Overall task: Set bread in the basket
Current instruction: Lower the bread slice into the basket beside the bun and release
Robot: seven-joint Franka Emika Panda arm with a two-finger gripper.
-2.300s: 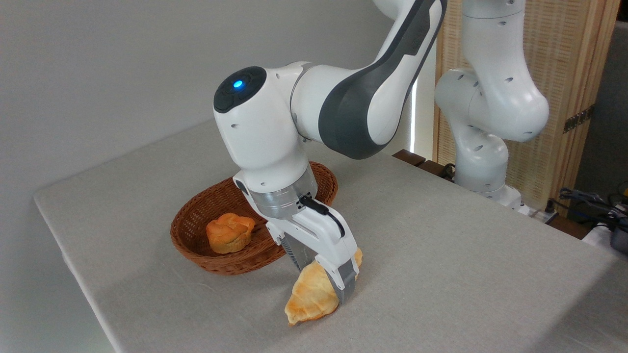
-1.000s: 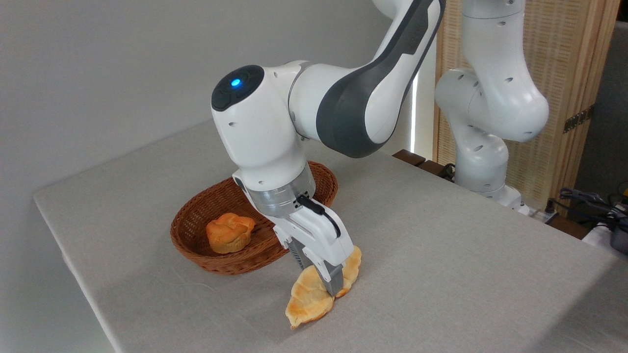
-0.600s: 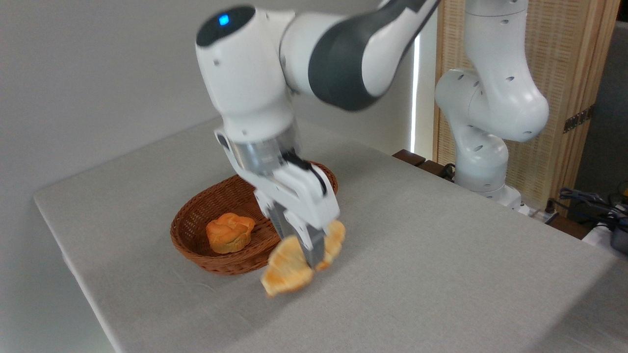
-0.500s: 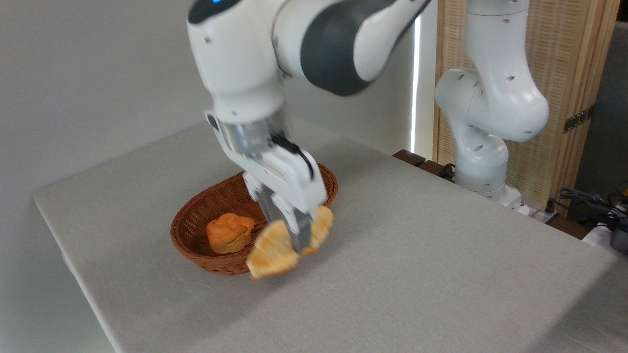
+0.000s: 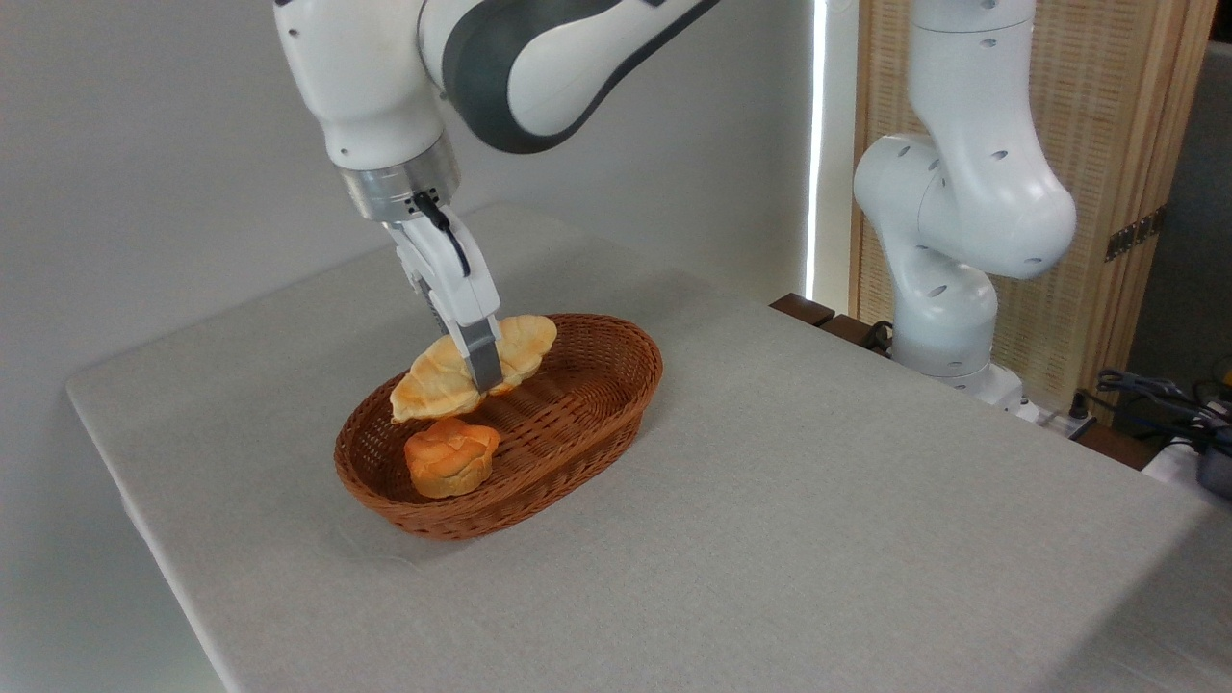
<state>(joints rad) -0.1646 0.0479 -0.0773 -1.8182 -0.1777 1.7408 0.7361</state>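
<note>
Surface (image 5: 770, 539): a pale grey cloth-covered top, bare at the near edge; everything the task concerns sits toward its far left part.

Basket (image 5: 577, 452): an oval reddish-brown wicker basket resting flat on the surface, its long axis running from near left to far right. Its shallow wall leaves the inside reachable from above, which suits a straight lowering.

Knotted bun (image 5: 449, 458): a small orange-brown bun lying in the near left end of the basket. It takes up that end, so the free room is the middle and the far right.

Bread (image 5: 438, 375): the long pale golden loaf is held in the air above the basket's far left rim and interior, lying roughly level with one pointed end out to the left and the other to the right. It appears clear of the wicker and of the bun below it.

Claw (image 5: 484, 371): starting to open at the loaf's narrow middle, fingers pointing down. Gripping at the middle likely kept the loaf balanced and level.

Arm: it reaches in from the upper right, wrist nearly vertical over the basket.

Step in hand: carrying done, by my reading; release is starting.
</note>
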